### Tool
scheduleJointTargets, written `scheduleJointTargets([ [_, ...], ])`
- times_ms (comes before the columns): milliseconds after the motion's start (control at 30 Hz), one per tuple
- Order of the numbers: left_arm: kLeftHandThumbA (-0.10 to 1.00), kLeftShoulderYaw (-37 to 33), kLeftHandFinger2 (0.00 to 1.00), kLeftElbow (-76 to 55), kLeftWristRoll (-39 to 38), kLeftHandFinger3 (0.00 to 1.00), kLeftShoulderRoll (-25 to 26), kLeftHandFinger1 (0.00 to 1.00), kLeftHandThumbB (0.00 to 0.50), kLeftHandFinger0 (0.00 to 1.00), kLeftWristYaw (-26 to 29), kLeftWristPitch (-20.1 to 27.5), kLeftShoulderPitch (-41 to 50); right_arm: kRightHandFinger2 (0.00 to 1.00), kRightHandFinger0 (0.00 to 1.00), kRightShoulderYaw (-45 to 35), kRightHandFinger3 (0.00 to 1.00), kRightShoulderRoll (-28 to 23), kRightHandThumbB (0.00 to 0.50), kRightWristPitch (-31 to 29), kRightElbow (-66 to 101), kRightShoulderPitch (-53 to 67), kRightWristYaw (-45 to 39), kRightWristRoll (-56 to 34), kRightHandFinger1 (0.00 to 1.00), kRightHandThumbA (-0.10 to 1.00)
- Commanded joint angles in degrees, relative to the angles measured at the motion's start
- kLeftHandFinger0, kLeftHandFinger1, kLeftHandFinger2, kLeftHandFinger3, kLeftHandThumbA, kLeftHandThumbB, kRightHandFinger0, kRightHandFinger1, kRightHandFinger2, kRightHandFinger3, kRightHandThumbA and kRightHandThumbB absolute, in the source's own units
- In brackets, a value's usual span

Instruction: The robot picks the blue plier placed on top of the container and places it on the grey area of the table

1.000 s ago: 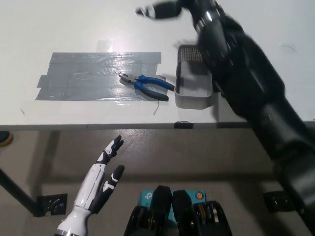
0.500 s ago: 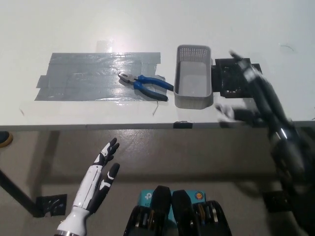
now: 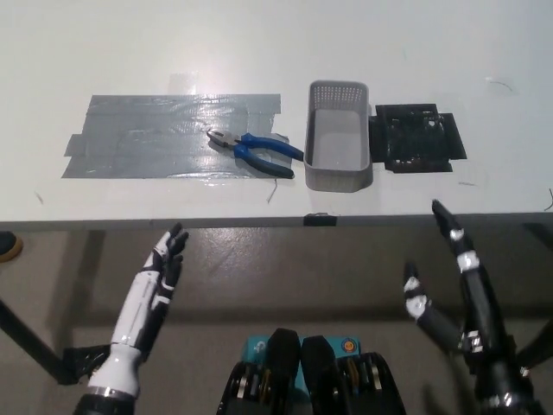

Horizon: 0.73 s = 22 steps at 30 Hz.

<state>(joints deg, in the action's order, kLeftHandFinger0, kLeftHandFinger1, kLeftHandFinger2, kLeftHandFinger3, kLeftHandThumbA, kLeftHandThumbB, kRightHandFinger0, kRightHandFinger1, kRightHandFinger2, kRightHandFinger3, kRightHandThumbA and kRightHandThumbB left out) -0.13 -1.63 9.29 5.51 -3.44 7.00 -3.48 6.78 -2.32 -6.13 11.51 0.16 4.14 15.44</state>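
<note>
The blue-handled plier (image 3: 257, 150) lies flat on the grey taped area (image 3: 173, 135) of the white table, near that area's right end, jaws pointing left. Just to its right stands the grey container (image 3: 340, 148), with nothing inside. My black right hand (image 3: 458, 290) hangs open below the table's front edge at the lower right, holding nothing. At the lower left, also below the edge, my white left hand (image 3: 154, 281) rests open with its fingers stretched out.
A black patch (image 3: 416, 138) lies on the white table (image 3: 259, 43) right of the container. A small dark clip (image 3: 320, 219) sits on the front edge. Below the edge is brown floor.
My right arm has swung back from above the container, off the table, down to the lower right. The left hand shifted slightly left. The plier has stayed on the grey area.
</note>
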Motion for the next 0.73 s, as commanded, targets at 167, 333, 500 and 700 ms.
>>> scheduleJointTargets([
  [167, 1.0, 1.83, 1.0, -3.61, -3.71, 1.0, -0.03, 1.0, 0.073, 1.0, 0.4, 0.13, 1.02, 1.0, 1.0, -1.52, 1.0, -0.72, 0.0, -9.6, -6.34, 0.46, 2.25, 0.62, 1.0, 0.54],
  [333, 1.0, 1.63, 1.0, -3.0, -3.48, 1.0, 0.45, 1.0, 0.059, 1.0, 0.46, 1.78, 2.2, 1.0, 1.0, -1.0, 1.0, -0.51, 0.001, -9.48, -6.53, 1.46, 2.18, 2.11, 1.0, 0.55],
  [500, 1.0, 1.38, 1.0, -3.32, -3.15, 1.0, 0.71, 1.0, 0.071, 1.0, 0.27, 0.46, 2.49, 1.0, 1.0, -1.14, 1.0, -0.5, 0.0, -10.14, -7.33, 1.4, 2.34, 2.91, 1.0, 0.54],
  [700, 1.0, 1.41, 1.0, -3.42, -2.98, 1.0, 0.62, 1.0, 0.052, 1.0, 0.49, 0.64, 2.89, 1.0, 1.0, -0.78, 1.0, -0.54, 0.0, -10.7, -7.61, 1.18, 2.02, 3.45, 1.0, 0.48],
])
